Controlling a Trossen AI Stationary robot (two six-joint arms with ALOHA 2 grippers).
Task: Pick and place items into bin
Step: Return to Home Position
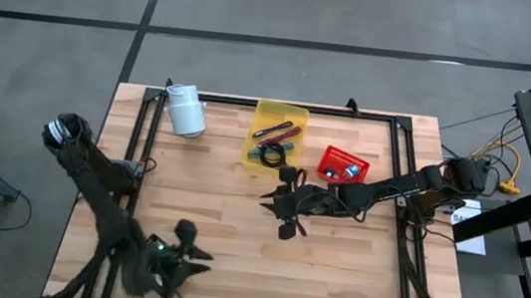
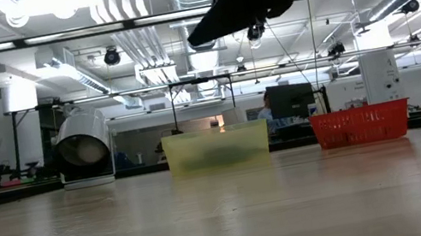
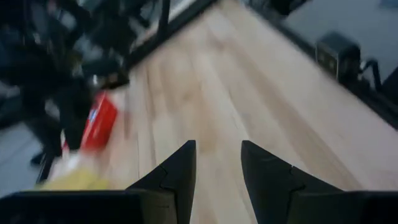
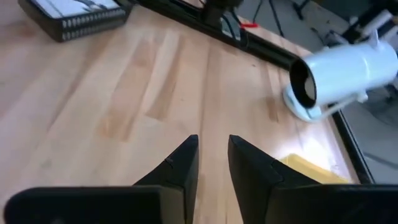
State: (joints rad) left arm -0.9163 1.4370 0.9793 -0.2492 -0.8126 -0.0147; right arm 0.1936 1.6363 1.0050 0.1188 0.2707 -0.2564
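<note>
**Both end effectors empty, items lying in the bins**

Nearest the front edge of the desk [image 1: 352, 269], toward its left corner: left end effector [image 3: 218, 144]. Its fingers are parted by a narrow gap with nothing between them. It is well apart from every bin.

Mid-desk: right end effector [image 4: 213, 138], raised above the wood. It also has a narrow gap and holds nothing. It sits just in front of the two coloured bins and touches neither.

Behind it: red basket [image 2: 359, 125] with small blue pieces [image 1: 347, 166] inside.

Beside that, toward the far edge: yellow bin [image 2: 216, 147]. It holds the magenta stick [image 1: 279, 129], the teal tool [image 1: 286, 148] and the coiled black cable [image 1: 270, 156].

Far-left corner: white lamp-like cylinder, tilted on its round base, mouth toward the front.

From the right wrist, across bare wood: black box [image 4: 81, 25] with a white picture on its top, well apart from that end effector. I cannot tell its spot on the desk from overhead.
</note>
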